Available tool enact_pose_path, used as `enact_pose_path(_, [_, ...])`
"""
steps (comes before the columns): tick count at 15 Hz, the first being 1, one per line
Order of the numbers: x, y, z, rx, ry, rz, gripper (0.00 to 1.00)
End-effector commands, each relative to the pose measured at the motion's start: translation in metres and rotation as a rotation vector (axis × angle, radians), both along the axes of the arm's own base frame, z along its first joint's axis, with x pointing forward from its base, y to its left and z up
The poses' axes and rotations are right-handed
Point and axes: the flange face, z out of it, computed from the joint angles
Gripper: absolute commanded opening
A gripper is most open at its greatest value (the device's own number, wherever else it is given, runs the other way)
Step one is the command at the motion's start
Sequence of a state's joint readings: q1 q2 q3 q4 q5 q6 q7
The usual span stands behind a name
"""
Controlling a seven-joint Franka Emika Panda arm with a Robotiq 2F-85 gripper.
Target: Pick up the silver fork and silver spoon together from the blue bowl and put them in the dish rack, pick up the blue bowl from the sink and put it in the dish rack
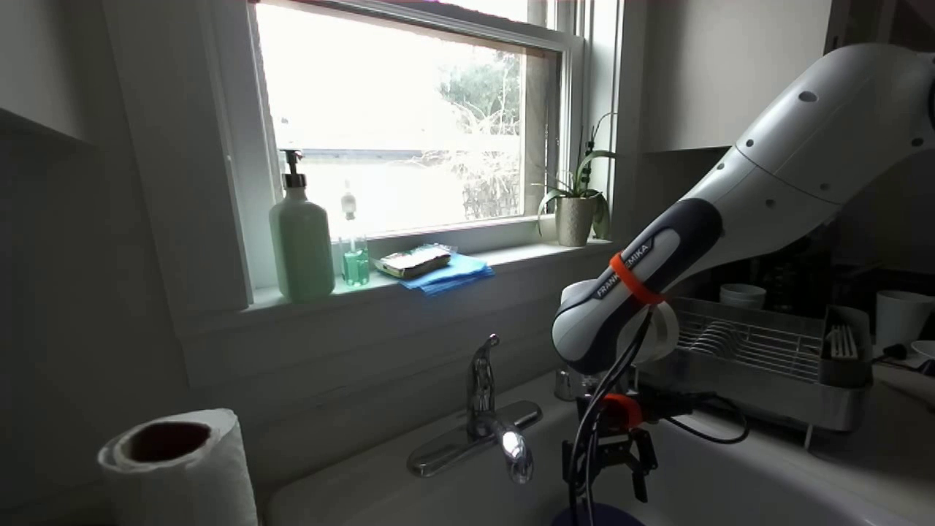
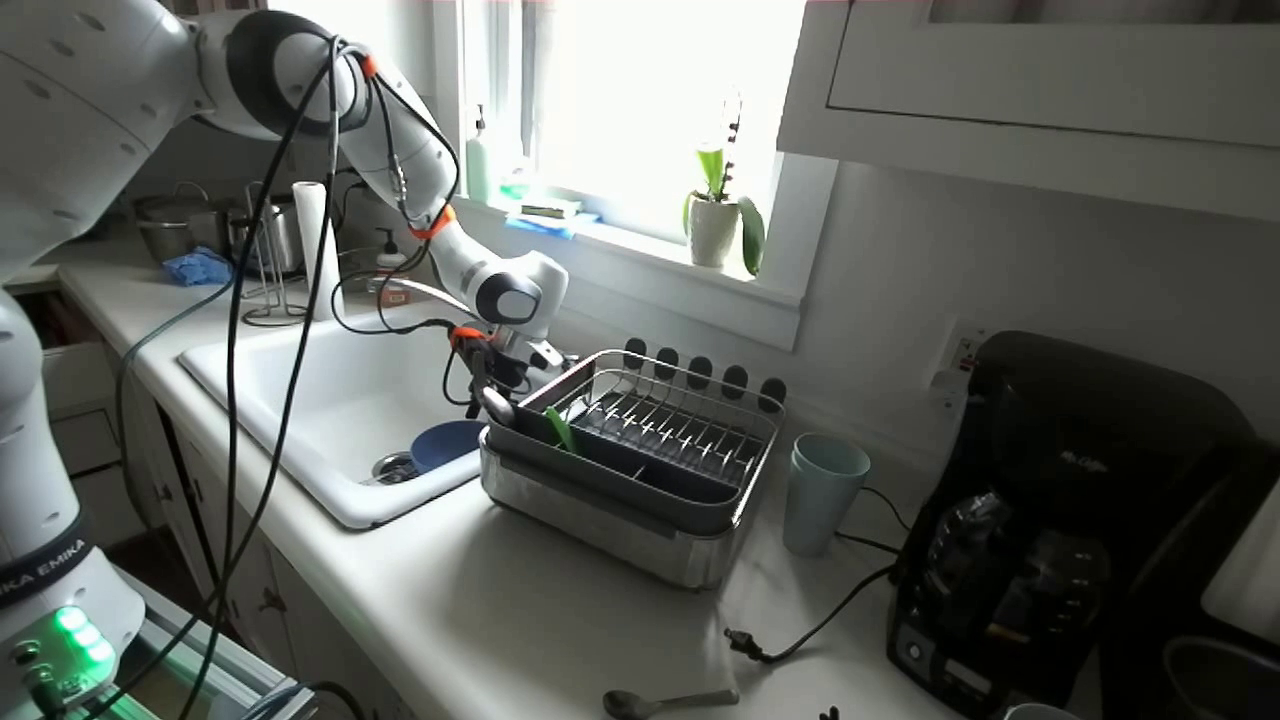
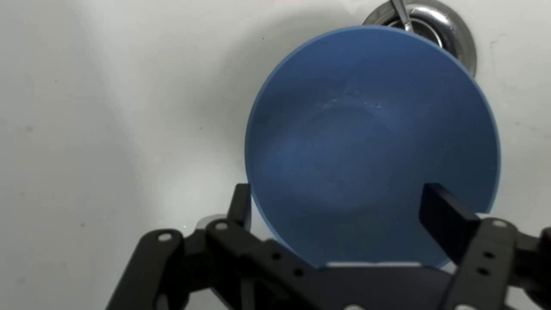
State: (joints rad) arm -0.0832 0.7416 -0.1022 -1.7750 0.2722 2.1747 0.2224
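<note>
The blue bowl [image 3: 357,137] is seen in the sink [image 2: 350,410], beside the drain [image 3: 457,34] and below the tool [image 3: 338,206]. The tool's jaws are spread wide; in the wrist view, one is lined up with the bowl's rim, the other with its interior.

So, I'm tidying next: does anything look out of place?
In an exterior view, a plug lies loose on the counter, and a dark spoon lies outside the dish rack. In the wrist view, a metal handle over the drain may be stray.
</note>
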Motion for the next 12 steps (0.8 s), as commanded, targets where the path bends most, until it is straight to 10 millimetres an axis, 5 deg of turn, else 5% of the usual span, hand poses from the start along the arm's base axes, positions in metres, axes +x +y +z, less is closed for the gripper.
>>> enact_pose_path(1, [0.010,0.000,-0.008,-0.057,-0.041,0.071,1.00])
enact_pose_path(12, [0.016,0.012,-0.017,-0.031,-0.121,0.034,1.00])
